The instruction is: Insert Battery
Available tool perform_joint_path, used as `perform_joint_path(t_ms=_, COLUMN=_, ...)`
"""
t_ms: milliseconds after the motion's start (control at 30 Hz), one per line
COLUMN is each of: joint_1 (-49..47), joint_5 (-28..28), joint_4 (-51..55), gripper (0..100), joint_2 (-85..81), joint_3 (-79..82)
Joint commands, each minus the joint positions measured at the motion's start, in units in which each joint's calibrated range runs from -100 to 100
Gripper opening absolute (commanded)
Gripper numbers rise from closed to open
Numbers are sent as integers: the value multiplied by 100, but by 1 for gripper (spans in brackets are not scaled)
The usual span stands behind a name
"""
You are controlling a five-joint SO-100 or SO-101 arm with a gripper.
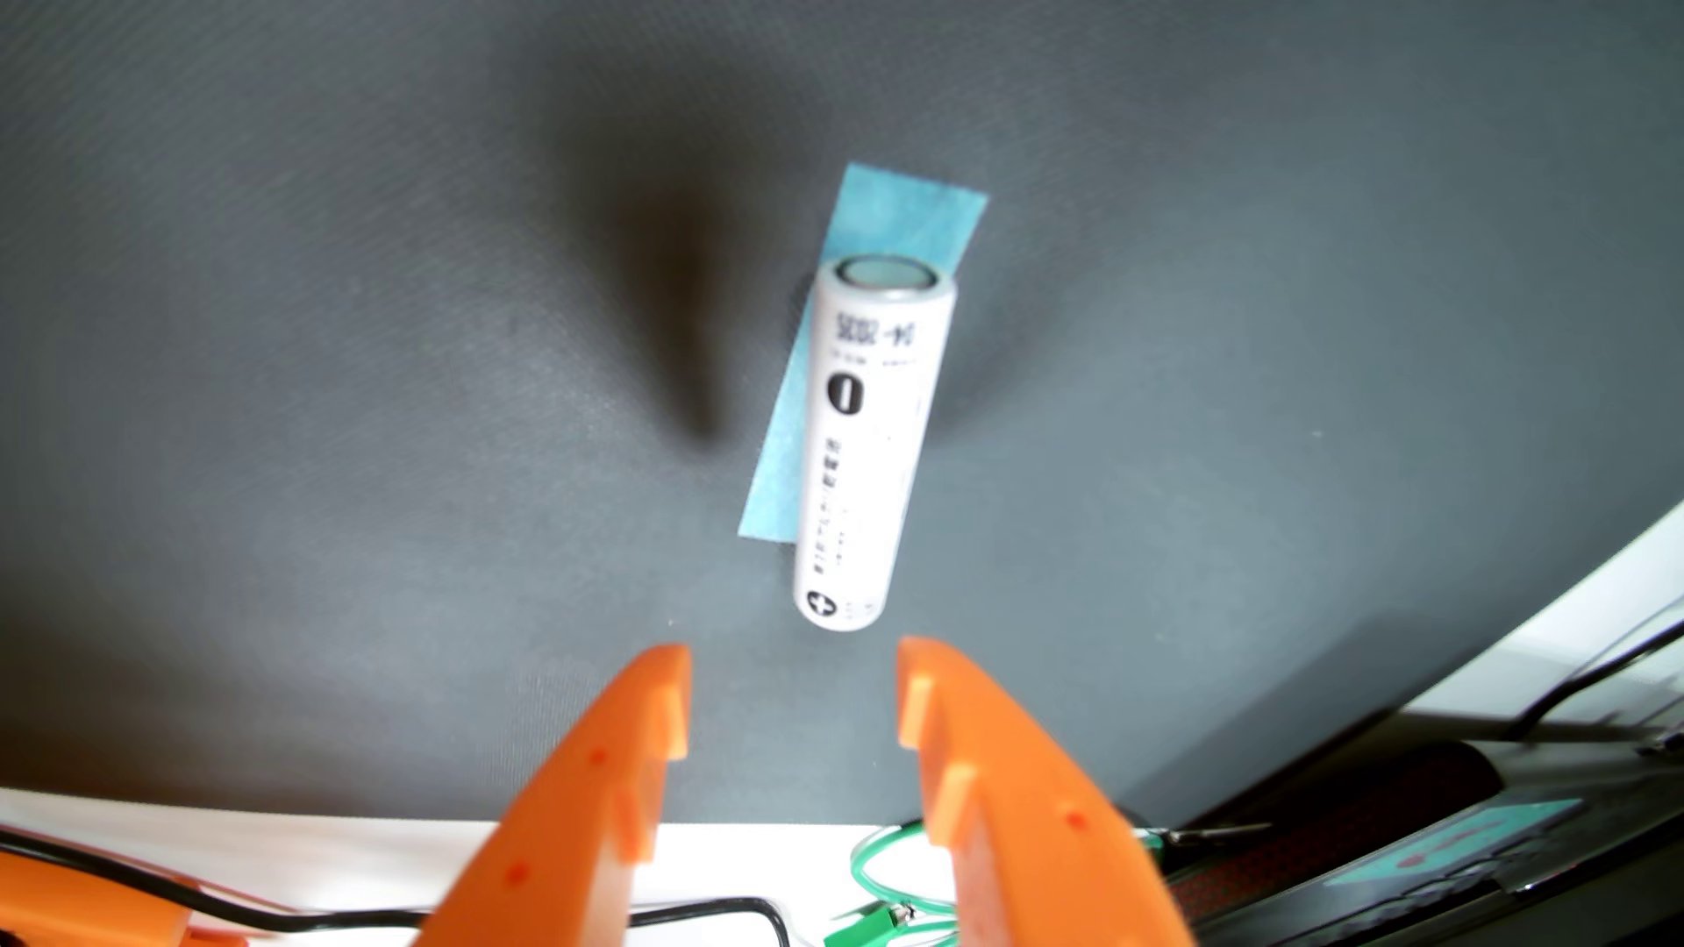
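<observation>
A white cylindrical battery (861, 446) with black print lies on a dark grey mat (364, 364) in the wrist view, partly over a strip of blue tape (902, 218). Its plus-marked end points toward my gripper. My orange gripper (791, 678) enters from the bottom edge and is open, with nothing between its fingers. The fingertips (663, 674) sit just short of the battery's near end, apart from it, and the battery lines up roughly with the gap. No holder or slot for the battery shows clearly.
The mat's near edge meets a white table (319, 865) at the bottom. A black cable (711, 906) and green wires with clips (875, 897) lie there. A dark device with a blue label (1458, 842) sits at the lower right.
</observation>
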Motion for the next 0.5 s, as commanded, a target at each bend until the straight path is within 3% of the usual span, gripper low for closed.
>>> perform_joint_path(t_ms=0, joint_1=25, joint_5=29, joint_4=-24, gripper=14, joint_2=8, joint_3=-296)
perform_joint_path(t_ms=467, joint_1=25, joint_5=117, joint_4=-32, gripper=14, joint_2=634, joint_3=-764)
